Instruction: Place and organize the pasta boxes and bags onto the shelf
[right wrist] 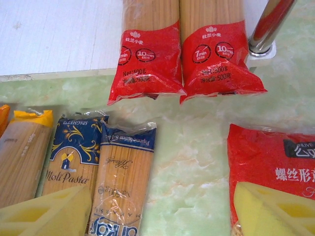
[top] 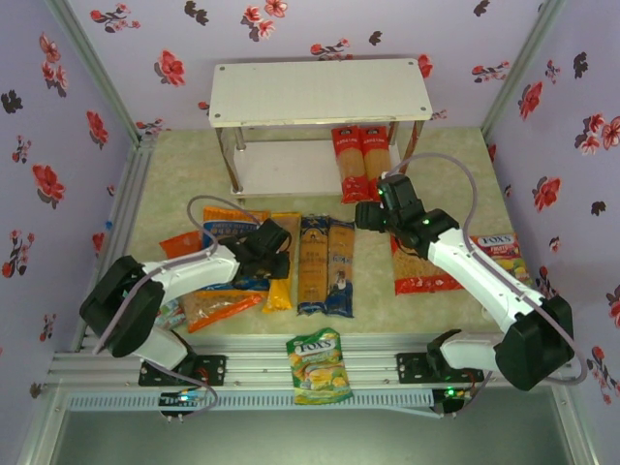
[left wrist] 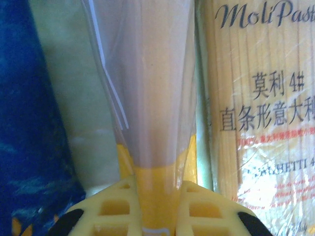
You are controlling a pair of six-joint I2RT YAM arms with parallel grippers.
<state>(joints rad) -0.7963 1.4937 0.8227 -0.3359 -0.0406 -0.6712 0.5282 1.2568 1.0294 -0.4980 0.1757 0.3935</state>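
Lying on the table (top: 184, 184) before the shelf (top: 320, 92), the yellow pasta pack (top: 280, 291) has its end pinched between the left gripper's (left wrist: 156, 204) jaws, with a brown pack (top: 313, 263) just beside it. Two red packs (top: 361, 160) lie on the shelf's lower board. The right gripper (right wrist: 162, 209) hangs near them, its jaws wide apart and holding nothing.

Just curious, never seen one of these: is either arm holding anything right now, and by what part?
The left gripper pinches the yellow pasta pack at its yellow band. The right gripper is open, holding nothing.
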